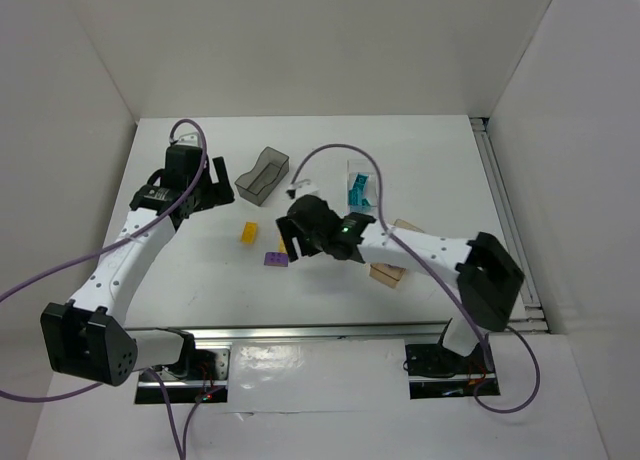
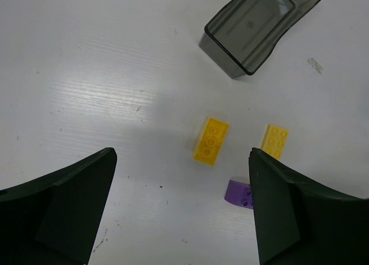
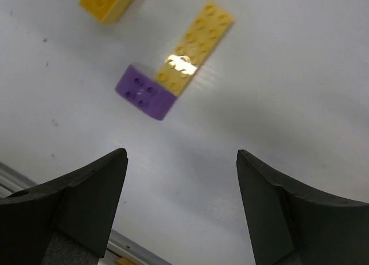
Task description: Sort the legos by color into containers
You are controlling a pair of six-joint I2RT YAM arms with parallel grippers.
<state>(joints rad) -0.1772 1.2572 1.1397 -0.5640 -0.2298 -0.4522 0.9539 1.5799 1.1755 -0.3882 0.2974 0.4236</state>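
My left gripper point(image 2: 181, 155) hung spread wide and empty over the white table point(image 1: 400, 150), near the grey bin point(image 2: 253, 29). My right gripper point(image 3: 181, 155) was spread too, holding nothing. The clear bin point(image 1: 368, 170) held teal legos point(image 1: 357, 192), and the amber bin point(image 1: 389, 274) lay partly under my right arm point(image 1: 430, 250). Between the grippers lay a yellow plate point(image 3: 196, 49) and a yellow brick point(image 2: 211, 140). A purple brick point(image 3: 145, 92) sat just beside the plate's end.

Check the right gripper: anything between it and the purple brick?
Nothing visible. The right gripper is open over the table, with the purple brick just ahead. A long yellow plate lies against the brick's far side, not in the path.
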